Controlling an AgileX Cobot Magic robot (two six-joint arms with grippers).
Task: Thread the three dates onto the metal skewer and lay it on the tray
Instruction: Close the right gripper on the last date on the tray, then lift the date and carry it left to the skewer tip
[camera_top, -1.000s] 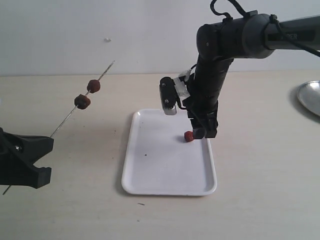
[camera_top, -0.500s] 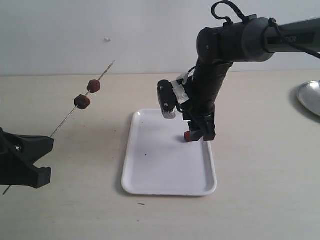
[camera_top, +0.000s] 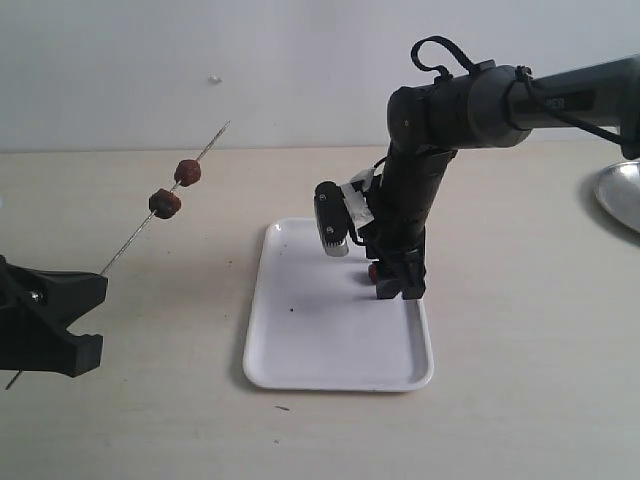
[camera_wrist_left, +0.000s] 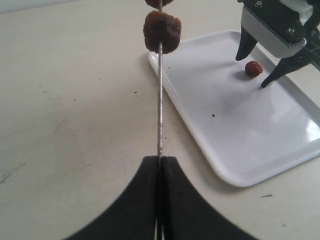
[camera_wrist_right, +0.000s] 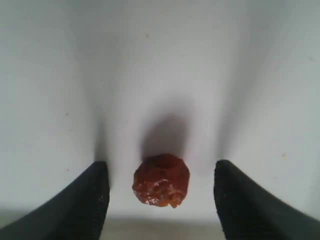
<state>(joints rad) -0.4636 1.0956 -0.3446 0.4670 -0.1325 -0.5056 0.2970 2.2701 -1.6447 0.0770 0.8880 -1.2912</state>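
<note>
R hand (camera_top: 400, 292) spread, straddling 3rd date (camera_wrist_right: 161, 186) on tray (camera_top: 300, 350), centre-right in ext view; L hand (camera_wrist_left: 160, 162) pinches skewer (camera_wrist_left: 159, 100), 2 dates (camera_top: 165, 203) threaded, upper left. Best approach, I'd say: lower till tips almost touch tray, keep date centred, close gently so it won't roll out or squash.

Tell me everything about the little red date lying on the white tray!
The date is a small, roundish lump, reddish-brown, wrinkled and a bit shiny. It lies loose on the white tray, toward the tray's right side in the exterior view, and casts a soft shadow. The right hand stands open around it with a gap on each side, not touching it. Nothing pierces it yet.
</note>
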